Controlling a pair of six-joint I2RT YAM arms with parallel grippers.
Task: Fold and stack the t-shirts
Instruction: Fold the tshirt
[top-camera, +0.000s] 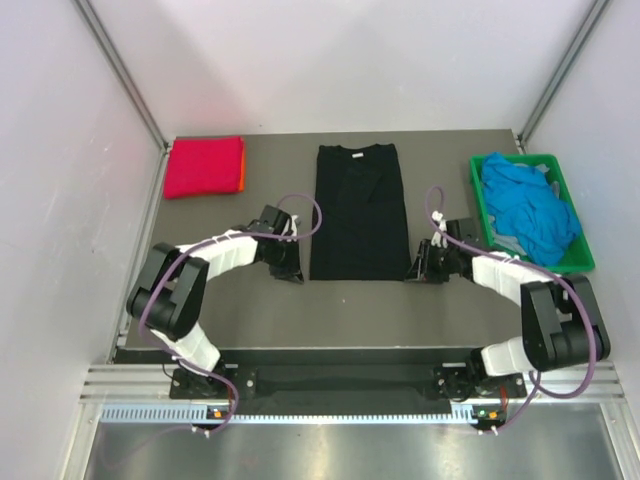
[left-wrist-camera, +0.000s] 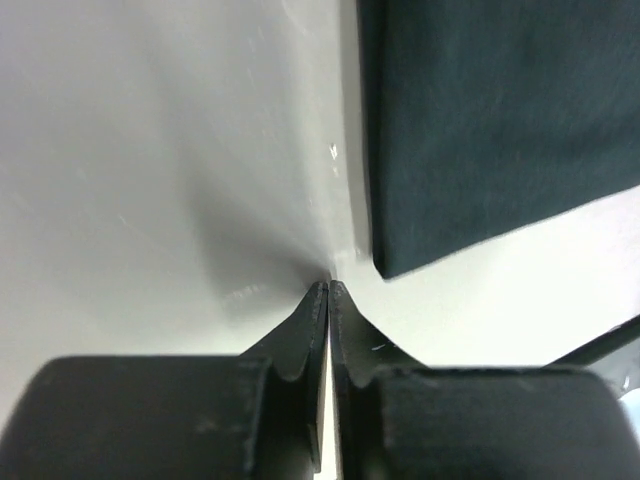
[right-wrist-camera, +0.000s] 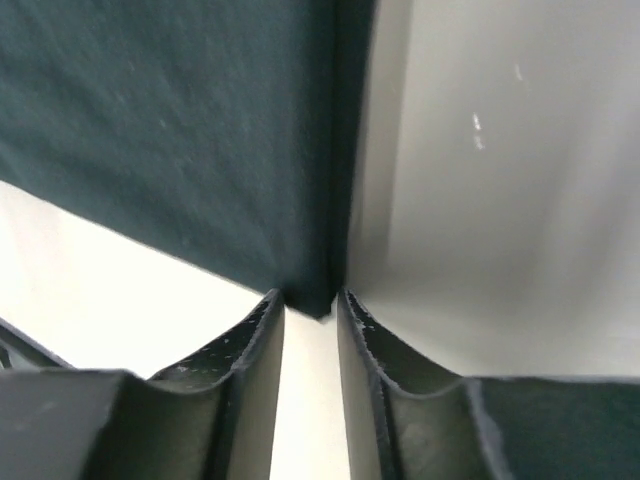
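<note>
We see the dark tabletop (top-camera: 260, 310) filling the middle of the top view. On it, at centre, lies the black t-shirt (top-camera: 358, 210), folded into a long narrow strip with its neckline toward the top of the frame and its hem toward the bottom.

At the right of the frame stands a green crate (top-camera: 515, 158), and in it the bright blue t-shirts (top-camera: 530, 205) lie crumpled in a heap. In the upper left of the frame a magenta-red t-shirt (top-camera: 203, 166) lies folded flat. An orange t-shirt (top-camera: 242, 175) shows as a thin strip along its right edge; we cannot tell how it is folded.

The left gripper (top-camera: 290, 270) sits just beside the black t-shirt's lower left corner. In its wrist view its fingers (left-wrist-camera: 300, 330) are pressed together with nothing between them, tips at the bare tabletop, the cloth corner just to the right and apart from them.

The right gripper (top-camera: 417, 270) sits at the lower right corner. Its fingers (right-wrist-camera: 255, 340) stand a little apart, with the shirt corner at the mouth of the gap, not clamped.
</note>
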